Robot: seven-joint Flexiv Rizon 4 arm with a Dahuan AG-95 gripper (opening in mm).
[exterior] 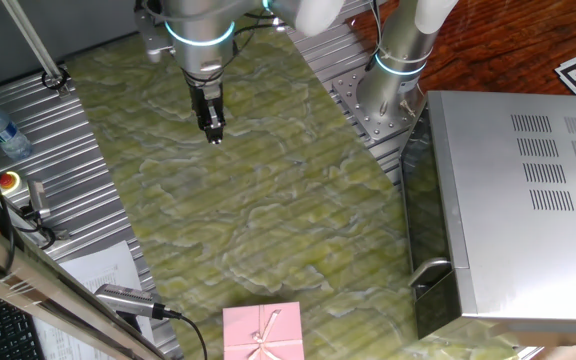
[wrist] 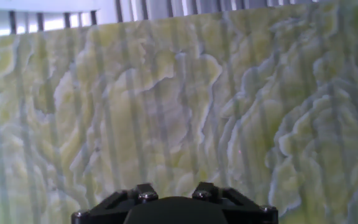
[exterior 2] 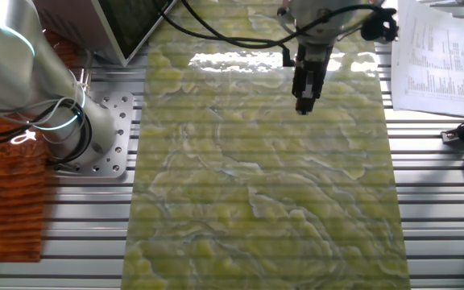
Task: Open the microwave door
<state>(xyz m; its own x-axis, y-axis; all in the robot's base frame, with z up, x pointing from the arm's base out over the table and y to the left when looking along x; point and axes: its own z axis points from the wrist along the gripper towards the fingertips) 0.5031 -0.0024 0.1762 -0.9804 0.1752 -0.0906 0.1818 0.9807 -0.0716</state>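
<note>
- One pincer (exterior: 213, 133) hangs above the green mat (exterior: 258, 200), fingers half open, holding nothing.
- Microwave (exterior: 513, 210) sits at the bench's edge, well apart from the pincer.
- Its door (exterior: 420, 215) faces the mat, shut, handle (exterior: 430, 270) near a pink box (exterior: 263, 333).

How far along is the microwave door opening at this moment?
Nothing looks done: the large silver-grey microwave has its dark glass door flush, and its curved silver bar handle is untouched. The black two-finger gripper hangs over the green mat, holding nothing. Approaching, grasping and pulling remain.
</note>
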